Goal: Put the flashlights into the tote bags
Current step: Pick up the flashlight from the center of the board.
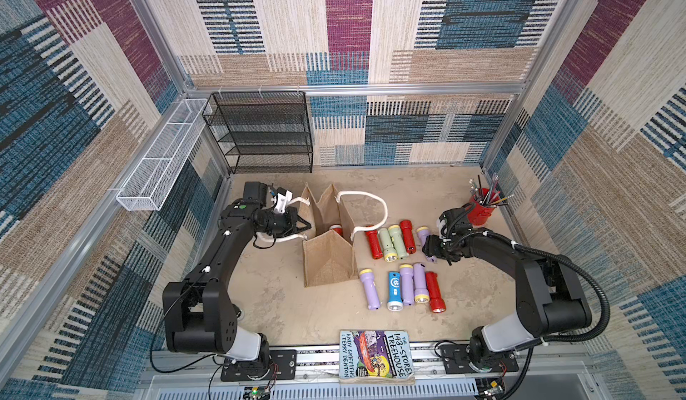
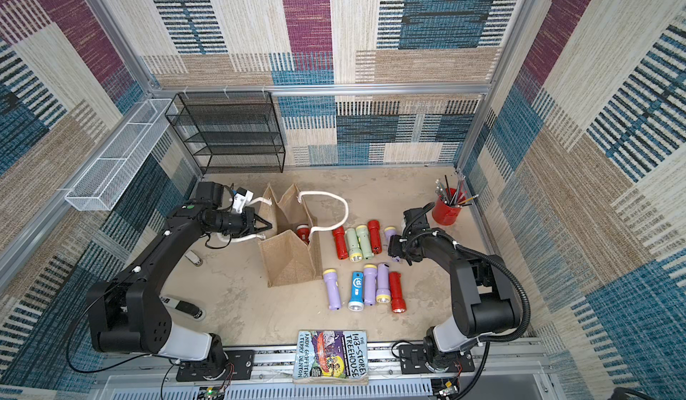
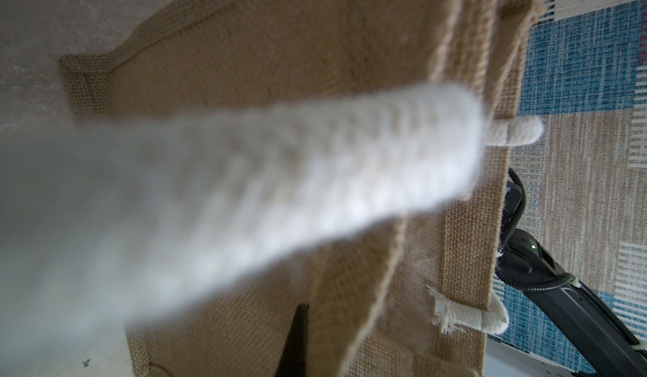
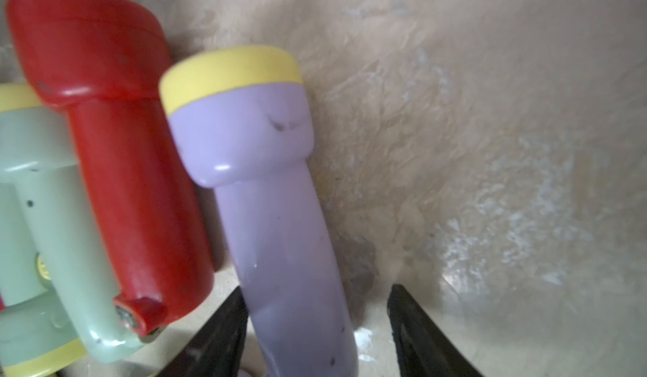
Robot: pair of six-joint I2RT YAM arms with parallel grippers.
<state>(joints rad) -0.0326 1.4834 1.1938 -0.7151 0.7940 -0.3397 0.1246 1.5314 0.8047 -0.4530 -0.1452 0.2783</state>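
left gripper [image 1: 305, 227] sat side-on at the left wall of the tote bag [image 1: 328, 264], jaws pressed together. couldn't tell whether burlap or rope was actually pinched between them. one white rope handle [image 3: 245, 200] filled the left wrist view, blurred and right at the lens. the other handle [image 1: 373, 203] flopped out over the bag's right side. the bag stood upright mid-table [image 1: 274, 298] with its mouth open and one red flashlight [image 1: 336, 229] down inside. right gripper [image 4: 315, 287] was low at the right end of the back row, jaws spread either side of the barrel of a lilac flashlight [image 4: 273, 182]. one finger [image 4: 227, 322] was against the barrel and the other stood off with a gap, so it wasn't clamped. that flashlight lay flat on the table with its yellow collar pointing away from the gripper, just beside a red neighbour [image 4: 115, 147]. the back row also had two pale green flashlights [image 1: 386, 246] and a far red flashlight [image 1: 373, 245] nearest the bag. the front row, right of the bag, had three lilac flashlights [image 1: 369, 288], a blue flashlight [image 1: 394, 290] and an end red flashlight [image 1: 435, 292], all loose on the table. a red cup [image 1: 480, 212] of pencils stood behind the right gripper, and a book [image 1: 375, 355] lay at the front edge.
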